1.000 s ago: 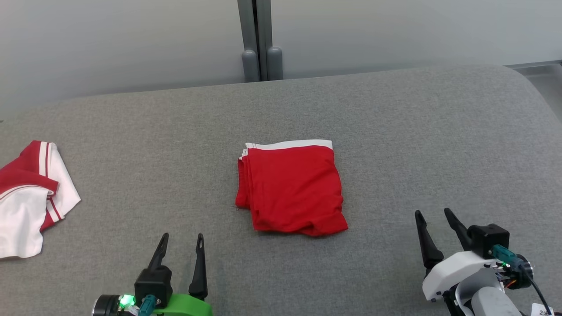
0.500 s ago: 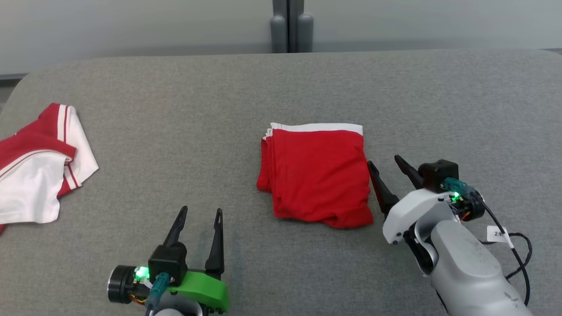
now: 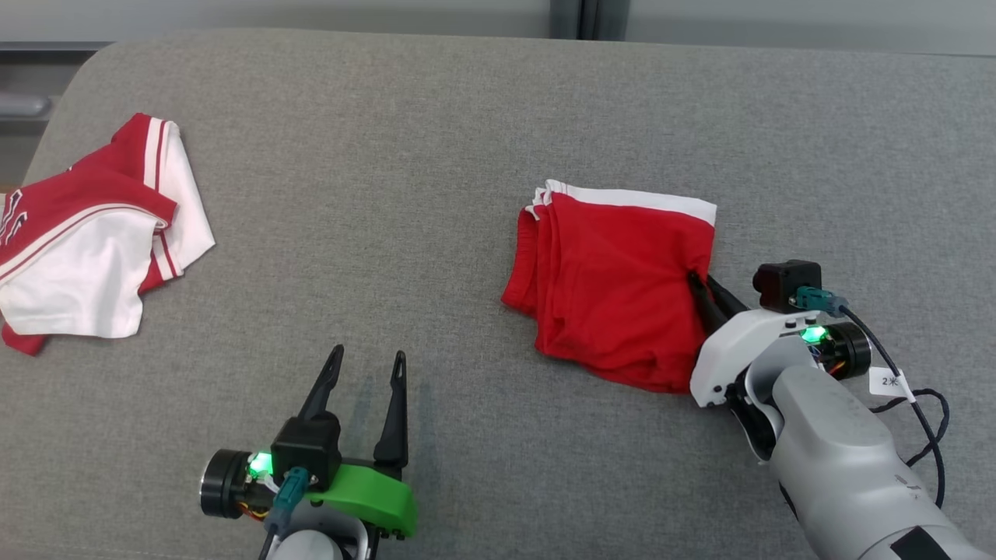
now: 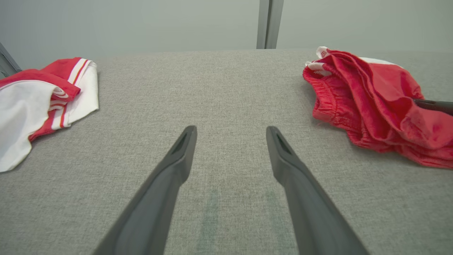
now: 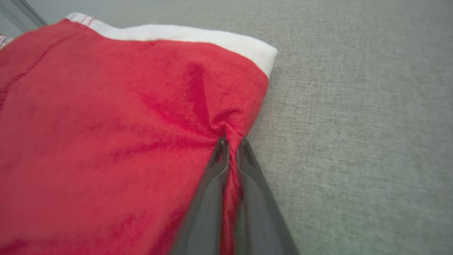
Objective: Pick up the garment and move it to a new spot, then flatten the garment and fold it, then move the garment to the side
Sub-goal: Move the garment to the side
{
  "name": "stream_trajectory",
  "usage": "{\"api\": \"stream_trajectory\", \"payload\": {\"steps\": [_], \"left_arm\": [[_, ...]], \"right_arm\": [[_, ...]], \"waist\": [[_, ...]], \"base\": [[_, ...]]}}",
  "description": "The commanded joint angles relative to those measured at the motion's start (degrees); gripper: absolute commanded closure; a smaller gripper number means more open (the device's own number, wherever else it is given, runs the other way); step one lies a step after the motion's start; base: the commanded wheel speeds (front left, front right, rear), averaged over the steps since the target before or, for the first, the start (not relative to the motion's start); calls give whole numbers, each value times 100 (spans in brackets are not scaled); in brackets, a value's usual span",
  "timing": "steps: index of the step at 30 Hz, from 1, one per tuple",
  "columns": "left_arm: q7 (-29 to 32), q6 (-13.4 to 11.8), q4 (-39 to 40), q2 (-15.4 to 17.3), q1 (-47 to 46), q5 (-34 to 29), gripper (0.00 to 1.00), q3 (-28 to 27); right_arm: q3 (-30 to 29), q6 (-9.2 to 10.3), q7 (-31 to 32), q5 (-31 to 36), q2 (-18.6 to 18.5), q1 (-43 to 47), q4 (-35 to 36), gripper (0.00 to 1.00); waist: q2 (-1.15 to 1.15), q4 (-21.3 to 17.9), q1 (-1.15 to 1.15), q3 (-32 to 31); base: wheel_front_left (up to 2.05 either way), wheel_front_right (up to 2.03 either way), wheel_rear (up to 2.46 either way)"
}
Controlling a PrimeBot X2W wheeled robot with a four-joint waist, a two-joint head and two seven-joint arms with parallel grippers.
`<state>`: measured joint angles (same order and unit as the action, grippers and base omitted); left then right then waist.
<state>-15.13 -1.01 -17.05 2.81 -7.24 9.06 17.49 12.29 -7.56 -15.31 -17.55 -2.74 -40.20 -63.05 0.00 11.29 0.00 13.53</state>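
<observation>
Pinching edge of folded red garment [image 3: 615,288], right claw [image 5: 230,142] clamped on it, left claw [image 4: 230,130] spread apart

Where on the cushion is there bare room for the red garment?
Widest bare patch: cushion between jersey and red garment, around the open left gripper. The far strip is also free. Crowded at the garment's right edge, where the right gripper pinches it.

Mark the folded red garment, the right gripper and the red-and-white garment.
folded red garment [image 3: 615,288], head view, centre of its red top layer.
right gripper [image 5: 231,141], right wrist view, midway between fingertips shut on the garment's edge.
red-and-white garment [image 3: 78,272], head view, its white panel.
</observation>
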Motion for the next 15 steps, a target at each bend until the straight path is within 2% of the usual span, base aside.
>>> {"api": "stream_trajectory", "payload": {"steps": [1,7,15], "left_arm": [[-1,-4,25,18,-94,-34,0,-24],[-1,107,84,18,-125,-136,0,-52],[-1,290,107,21,-264,-176,0,102]], "right_arm": [[-82,16,44,-1,-41,167,6,100],[-471,18,23,147,-43,514,729,100],[-378,14,20,27,-34,863,1149,100]], "waist": [[0,-137,0,-14],[0,-851,0,-122],[0,-2203,0,-188]], "base": [[0,0,0],[0,0,0],[0,0,0]]}}
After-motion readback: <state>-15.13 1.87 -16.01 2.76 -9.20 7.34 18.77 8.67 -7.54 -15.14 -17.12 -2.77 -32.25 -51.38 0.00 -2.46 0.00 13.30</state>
